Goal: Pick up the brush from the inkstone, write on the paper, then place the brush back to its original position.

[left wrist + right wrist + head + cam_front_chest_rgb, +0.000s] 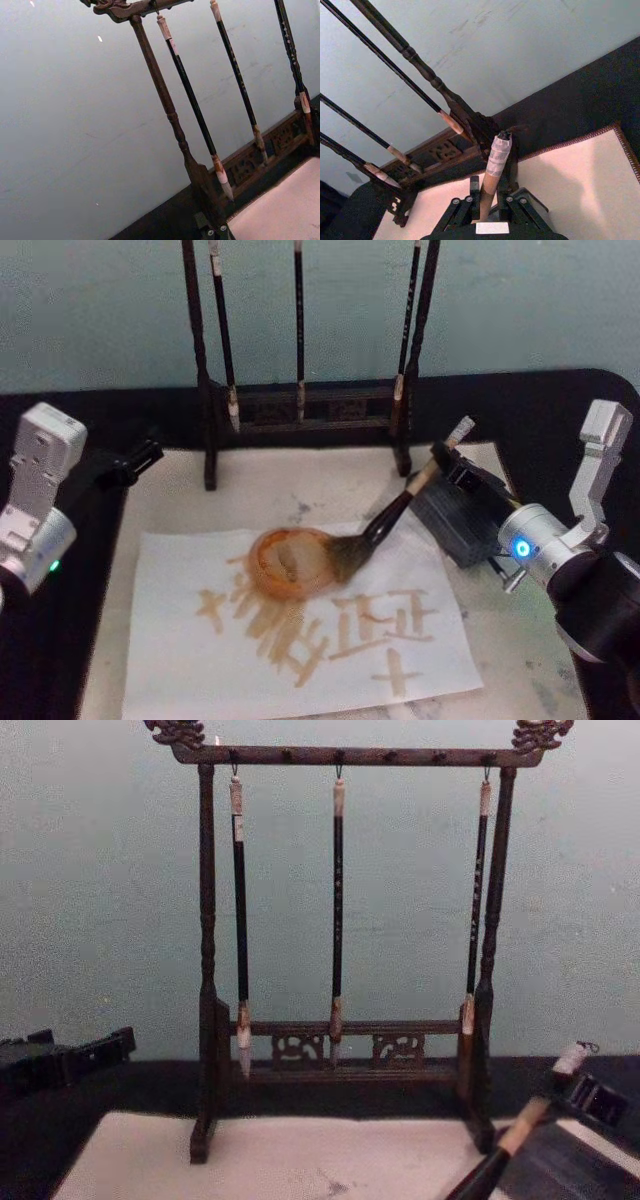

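Pale teal wall behind a dark bench, with a cream mat (190,500) spread across it.

At the mat's far edge stands a wooden brush rack (340,1040) hung with three thin brushes (337,900). The paper (200,660) lies near the front, its right edge close to the inkstone (462,522). The right end effector (462,478) is clamped on the brush (400,508) shaft, which tilts down leftward so the bristles touch a small round brown dish on the paper, above tan strokes (380,625). The left end effector (135,458) hovers at the mat's left edge, well apart; its fingers are apart.
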You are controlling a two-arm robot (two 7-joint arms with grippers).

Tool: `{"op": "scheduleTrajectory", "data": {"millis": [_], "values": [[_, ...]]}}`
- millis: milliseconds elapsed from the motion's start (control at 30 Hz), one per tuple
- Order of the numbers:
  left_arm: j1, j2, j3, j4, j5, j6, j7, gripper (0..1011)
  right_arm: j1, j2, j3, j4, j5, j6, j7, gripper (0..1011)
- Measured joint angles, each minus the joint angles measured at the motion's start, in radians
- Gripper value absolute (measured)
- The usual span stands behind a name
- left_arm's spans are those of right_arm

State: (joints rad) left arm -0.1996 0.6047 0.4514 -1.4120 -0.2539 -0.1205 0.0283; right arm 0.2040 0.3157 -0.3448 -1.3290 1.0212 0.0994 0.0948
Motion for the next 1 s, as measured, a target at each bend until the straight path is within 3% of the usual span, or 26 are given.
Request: {"op": "scheduleTrajectory", "data": {"millis": [100,233,633,1000], "values": [[0.000,0.000,0.000,0.000,0.000,0.000,0.000,1002,0.000,0.000,0.000,0.000,0.001,0.000,0.001,194],[0.000,0.000,0.000,0.000,0.000,0.000,0.000,1002,0.000,0.001,-0.001,0.001,0.001,0.002,0.001,273],[0.000,0.000,0.000,0.000,0.000,0.000,0.000,1002,-0.013,-0.008,0.016,-0.008,0.001,0.011,-0.020,716],[0.000,0.000,0.000,0.000,0.000,0.000,0.000,1002,-0.035,-0.007,0.035,-0.059,-0.030,0.061,-0.116,1001]]}}
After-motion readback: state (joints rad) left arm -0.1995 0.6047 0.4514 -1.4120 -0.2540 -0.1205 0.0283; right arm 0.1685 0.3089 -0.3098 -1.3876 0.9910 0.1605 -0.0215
